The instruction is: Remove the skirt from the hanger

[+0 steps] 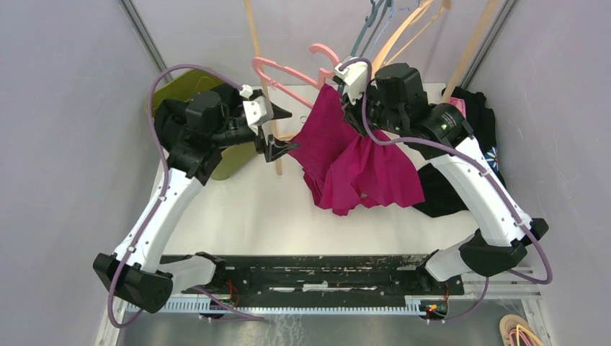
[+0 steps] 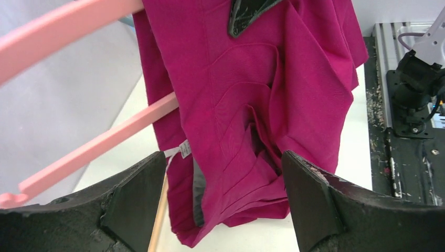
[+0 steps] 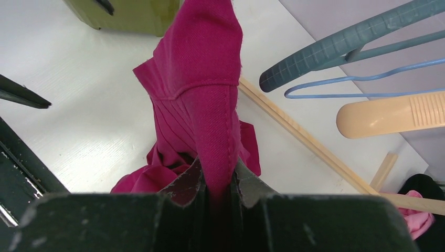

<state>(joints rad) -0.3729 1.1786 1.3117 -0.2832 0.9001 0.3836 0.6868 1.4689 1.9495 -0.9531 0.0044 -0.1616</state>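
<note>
The magenta skirt (image 1: 353, 162) hangs from its waistband, and its lower folds hang in the air above the white table (image 1: 238, 209). My right gripper (image 1: 347, 97) is shut on a fold of the waistband (image 3: 210, 94), which is pinched between its fingers (image 3: 183, 184). The pink hanger (image 1: 288, 72) is in the air to the skirt's left. In the left wrist view the hanger's bars (image 2: 105, 142) run behind the skirt's (image 2: 252, 105) left edge. My left gripper (image 1: 277, 133) is open beside the skirt, and only air lies between its fingers (image 2: 136, 199).
An olive-green bin (image 1: 180, 90) stands at the back left behind my left arm. Dark clothes (image 1: 475, 122) are piled at the back right. Several hangers (image 1: 389, 29) hang at the back on a wooden rack, and a wooden rail (image 3: 309, 142) crosses the table.
</note>
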